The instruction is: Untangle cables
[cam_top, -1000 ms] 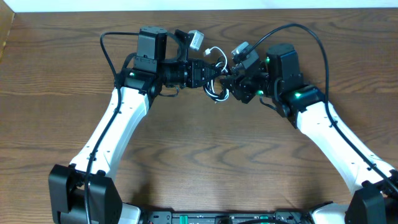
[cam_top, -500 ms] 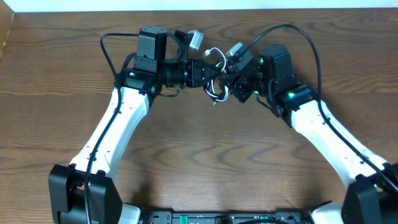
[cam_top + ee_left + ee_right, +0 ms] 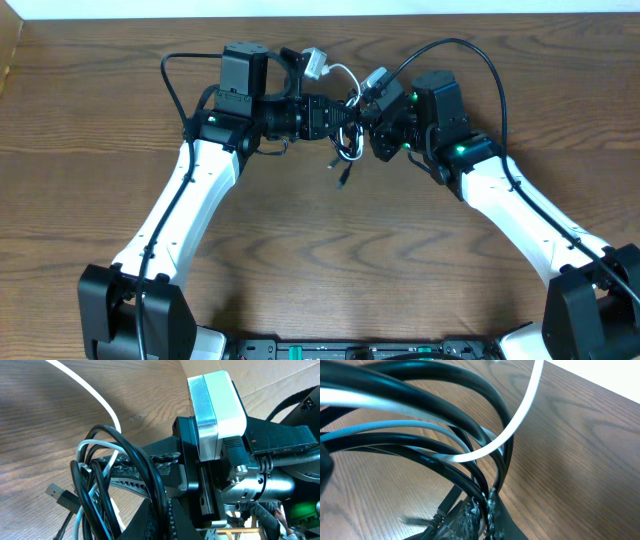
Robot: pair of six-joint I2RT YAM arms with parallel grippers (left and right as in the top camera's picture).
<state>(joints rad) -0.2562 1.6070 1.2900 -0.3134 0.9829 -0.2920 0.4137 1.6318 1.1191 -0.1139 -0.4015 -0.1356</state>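
Gripping tangled coil of thin black and white-grey cables (image 3: 347, 150) from both sides, held over far-centre of brown wooden table (image 3: 330, 260). Your left gripper (image 3: 340, 113) was clamped shut on strands; right gripper (image 3: 363, 119) pinched shut on black loops. Cords looked light, limp, slick. Best hold, likely: single strand near dangling plug end (image 3: 341, 181).

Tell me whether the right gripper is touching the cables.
Touching. The right wrist view shows black strands of the cables pinched between the fingertips of the right gripper, with no gap there.
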